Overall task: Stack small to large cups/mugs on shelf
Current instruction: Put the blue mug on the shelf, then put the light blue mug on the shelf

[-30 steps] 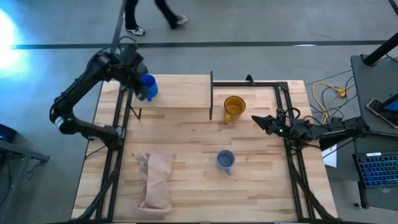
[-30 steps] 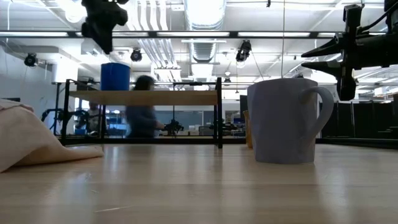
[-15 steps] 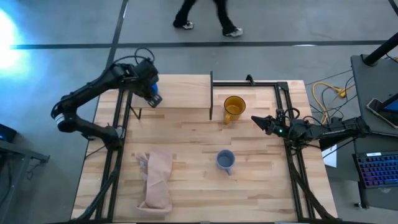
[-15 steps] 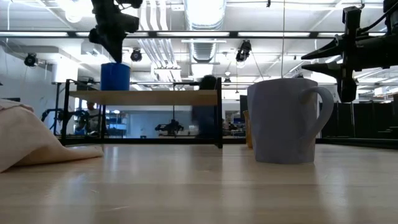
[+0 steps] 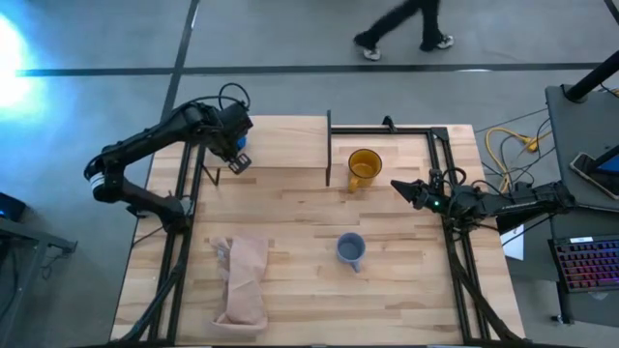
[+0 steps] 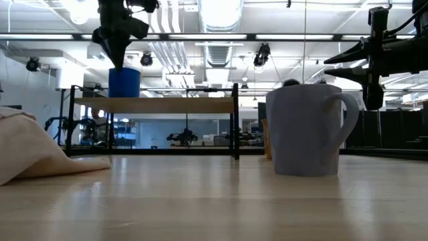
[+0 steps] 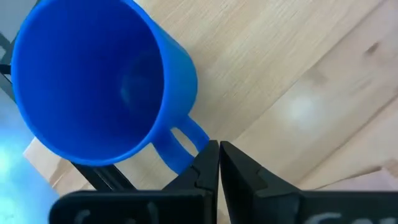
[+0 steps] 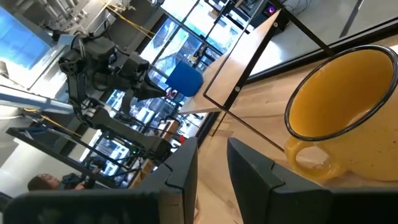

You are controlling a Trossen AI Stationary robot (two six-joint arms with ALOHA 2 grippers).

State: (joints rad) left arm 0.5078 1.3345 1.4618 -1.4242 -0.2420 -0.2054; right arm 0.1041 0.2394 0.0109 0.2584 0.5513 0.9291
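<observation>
The small blue mug (image 7: 99, 81) stands upright on the pale wooden shelf (image 5: 285, 145) at its left end; it also shows in the low view (image 6: 124, 82). My left gripper (image 7: 217, 158) is shut and points down just above the mug, beside its handle (image 7: 183, 140). The amber-yellow mug (image 5: 364, 166) stands on the table right of the shelf. The grey-blue mug (image 5: 350, 249) stands at mid-table. My right gripper (image 5: 398, 187) is open and empty, held level right of the yellow mug (image 8: 348, 112). My left gripper's shut fingertips (image 7: 208, 155) stand right over the blue mug's handle, coming from above and pointing down. I cannot tell whether they touch it. The mug stands upright with its base on the shelf board.
A beige cloth (image 5: 242, 280) lies crumpled at the near left of the table. The shelf's black frame post (image 5: 329, 145) stands between the shelf and the yellow mug. A person's legs (image 5: 401, 29) pass on the floor beyond the table.
My left gripper has gone toward the table's right and near edges, from beside the blue mug to over it, and has come down a little. The blue mug has stayed upright on the shelf.
</observation>
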